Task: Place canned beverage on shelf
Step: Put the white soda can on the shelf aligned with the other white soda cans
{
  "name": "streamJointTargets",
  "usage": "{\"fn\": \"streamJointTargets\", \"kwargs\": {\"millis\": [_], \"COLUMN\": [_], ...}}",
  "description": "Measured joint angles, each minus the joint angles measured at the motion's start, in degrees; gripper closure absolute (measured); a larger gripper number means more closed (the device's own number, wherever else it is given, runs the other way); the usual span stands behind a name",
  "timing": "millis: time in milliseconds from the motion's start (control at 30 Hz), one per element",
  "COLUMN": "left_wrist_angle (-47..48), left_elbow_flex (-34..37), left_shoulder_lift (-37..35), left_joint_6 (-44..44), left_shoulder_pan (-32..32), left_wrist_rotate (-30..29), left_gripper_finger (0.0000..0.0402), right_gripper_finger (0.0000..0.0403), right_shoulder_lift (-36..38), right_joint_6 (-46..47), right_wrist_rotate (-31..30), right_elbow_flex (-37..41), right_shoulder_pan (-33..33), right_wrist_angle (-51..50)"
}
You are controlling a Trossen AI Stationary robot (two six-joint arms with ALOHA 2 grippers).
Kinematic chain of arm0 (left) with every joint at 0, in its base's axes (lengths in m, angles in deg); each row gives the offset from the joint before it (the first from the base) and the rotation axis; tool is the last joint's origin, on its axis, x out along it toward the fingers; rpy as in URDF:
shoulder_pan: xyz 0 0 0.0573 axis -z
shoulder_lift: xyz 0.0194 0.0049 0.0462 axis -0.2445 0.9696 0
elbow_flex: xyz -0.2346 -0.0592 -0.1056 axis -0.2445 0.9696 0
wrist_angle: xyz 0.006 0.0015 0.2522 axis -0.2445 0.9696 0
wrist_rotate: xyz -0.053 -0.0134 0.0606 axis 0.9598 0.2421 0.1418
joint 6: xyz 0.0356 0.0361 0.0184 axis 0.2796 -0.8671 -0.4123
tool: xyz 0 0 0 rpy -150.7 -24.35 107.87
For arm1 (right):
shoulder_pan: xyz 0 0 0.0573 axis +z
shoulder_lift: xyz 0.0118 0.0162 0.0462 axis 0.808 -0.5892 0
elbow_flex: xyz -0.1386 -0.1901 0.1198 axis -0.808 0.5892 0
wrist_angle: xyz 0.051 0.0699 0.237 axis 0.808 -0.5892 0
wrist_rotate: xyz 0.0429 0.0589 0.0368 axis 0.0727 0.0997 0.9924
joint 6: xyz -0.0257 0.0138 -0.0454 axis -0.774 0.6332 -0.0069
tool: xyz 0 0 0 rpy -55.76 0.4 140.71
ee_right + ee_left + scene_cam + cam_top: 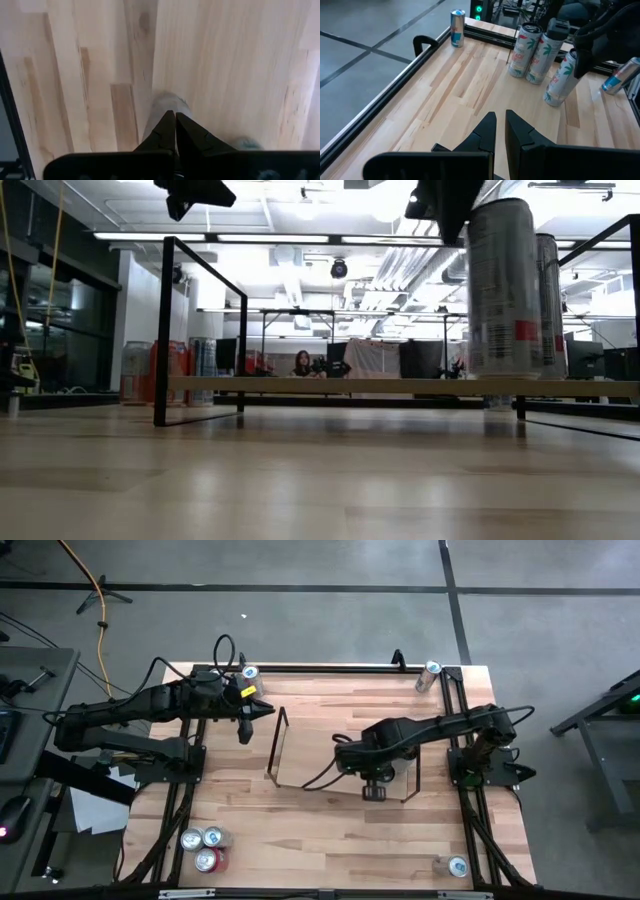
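Pale butcher-block table (330,820) framed by a black rail frame (320,667), grey floor all round; an open office shows far behind in the low view, with a seated person (301,364) in the distance. Shelf (340,755) of thin black rods sits at mid-table, one upright end frame near the left arm, the other under the right arm. Left gripper (266,709) hovers just outside the shelf's left end frame, fingers (487,131) pressed close together with only a thin slit between them, nothing held. Right gripper (175,131) points straight down over the shelf's right end, tips together, also holding nothing; directly beneath it the right wrist view shows the blurred top of a pale can. Left wrist view shows three tall white palm-print cans (540,52) in a close group under the right arm, all upright. Low view shows two tall cans (505,290) upright on the shelf's board at its right end. Other cans stand well apart: one slim can (431,673) at the far right corner, one (248,674) at the far left corner, three clustered (205,845) at the near left corner, one (456,866) at the near right corner. Yellow cable (100,600) runs across the floor beyond the table.
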Motion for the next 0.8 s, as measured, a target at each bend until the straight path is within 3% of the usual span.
{"fn": "streamJointTargets", "kwargs": {"millis": [433,800], "left_wrist_angle": [0.0,0.0], "left_elbow_flex": [0.0,0.0], "left_shoulder_lift": [0.0,0.0], "left_joint_6": [0.0,0.4], "left_shoulder_pan": [0.0,0.0], "left_wrist_rotate": [-0.1,-0.1], "left_gripper_finger": [0.0402,0.0401], "right_gripper_finger": [0.0403,0.0403], "right_shoulder_lift": [0.0,0.0], "right_joint_6": [0.5,6.3], "right_wrist_rotate": [1.0,3.1], "right_elbow_flex": [0.0,0.0], "right_shoulder_pan": [0.1,0.1], "right_wrist_angle": [-8.1,-8.2]}}
